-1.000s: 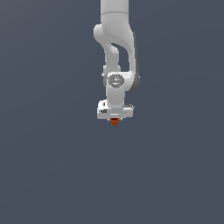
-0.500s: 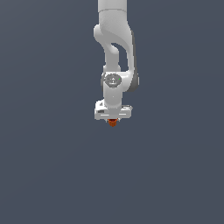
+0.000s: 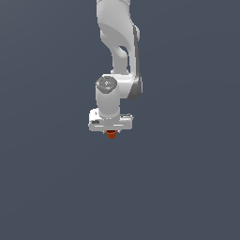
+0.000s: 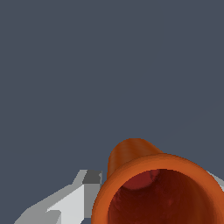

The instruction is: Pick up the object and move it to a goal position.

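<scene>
The gripper (image 3: 111,131) pinches the object (image 3: 111,134), held just below frame centre in the exterior view. Compared with 1.0 s ago, both sit slightly further left. The wrist view shows the object's hollow mouth (image 4: 162,197) beside one finger (image 4: 70,203).

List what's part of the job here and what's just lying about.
Part of the job:
- orange-red object, hollow with a flared rim in the wrist view
- gripper, jaws shut on it

Lying about:
- nothing visible; only a plain dark grey background in both views, no goal marker seen
</scene>
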